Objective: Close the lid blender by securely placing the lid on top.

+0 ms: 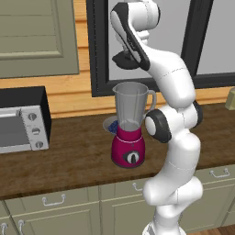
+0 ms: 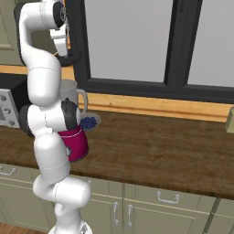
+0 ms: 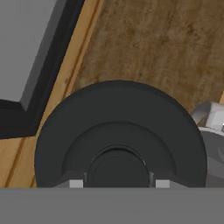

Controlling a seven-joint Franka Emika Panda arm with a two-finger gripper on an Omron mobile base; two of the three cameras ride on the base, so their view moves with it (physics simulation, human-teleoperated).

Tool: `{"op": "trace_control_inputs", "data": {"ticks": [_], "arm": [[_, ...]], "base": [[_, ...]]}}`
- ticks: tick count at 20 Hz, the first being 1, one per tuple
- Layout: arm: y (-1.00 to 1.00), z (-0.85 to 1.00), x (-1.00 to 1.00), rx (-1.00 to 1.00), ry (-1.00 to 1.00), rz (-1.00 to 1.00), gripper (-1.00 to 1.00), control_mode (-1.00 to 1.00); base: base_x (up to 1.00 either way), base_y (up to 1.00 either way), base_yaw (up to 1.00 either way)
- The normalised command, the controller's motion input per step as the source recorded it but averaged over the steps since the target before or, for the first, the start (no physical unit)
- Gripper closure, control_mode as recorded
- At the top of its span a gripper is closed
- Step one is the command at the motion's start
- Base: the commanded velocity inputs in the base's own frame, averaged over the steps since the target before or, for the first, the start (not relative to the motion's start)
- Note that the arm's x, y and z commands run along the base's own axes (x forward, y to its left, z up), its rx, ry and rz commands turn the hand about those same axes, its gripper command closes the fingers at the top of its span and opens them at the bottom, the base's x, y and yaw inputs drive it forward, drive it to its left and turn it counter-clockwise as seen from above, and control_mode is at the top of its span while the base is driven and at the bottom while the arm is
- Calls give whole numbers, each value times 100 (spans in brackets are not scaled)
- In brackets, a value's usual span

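The black round lid (image 1: 124,60) hangs in the air above and slightly left of the blender's open jar (image 1: 132,106), with my gripper (image 1: 125,54) shut on it from above. In the hand view the lid (image 3: 120,131) spreads wide just past my gripper (image 3: 119,183), whose fingertips (image 3: 76,183) clamp its central knob. The blender has a magenta base (image 1: 128,148) with a dial and stands on the wooden counter (image 1: 69,160). From the right base view the lid (image 2: 69,58) sits high by the window frame, and my arm partly hides the blender (image 2: 75,142).
A silver and black toaster oven (image 1: 20,121) stands at the counter's left. A pale grey plate (image 1: 110,123) lies just behind the blender, by the wall. A dark window frame (image 1: 98,50) rises close behind the lid. A pale object (image 1: 231,98) sits at the far right.
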Motion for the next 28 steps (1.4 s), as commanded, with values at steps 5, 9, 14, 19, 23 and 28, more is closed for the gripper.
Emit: {"op": "trace_control_inputs", "data": {"ticks": [5,9,14,19,23,28], "arm": [[-1,-22,0,0,0,19,100,-100],[0,-32,-9,0,0,18,100,-100],[0,-27,-14,0,0,18,100,-100],[-3,-50,-40,0,0,16,100,-100],[0,-43,-27,0,0,9,100,-100],[0,-34,-6,0,0,4,100,-100]], "base": [[0,0,0],[0,0,0],[0,0,0],[0,0,0],[0,0,0],[0,0,0]]}}
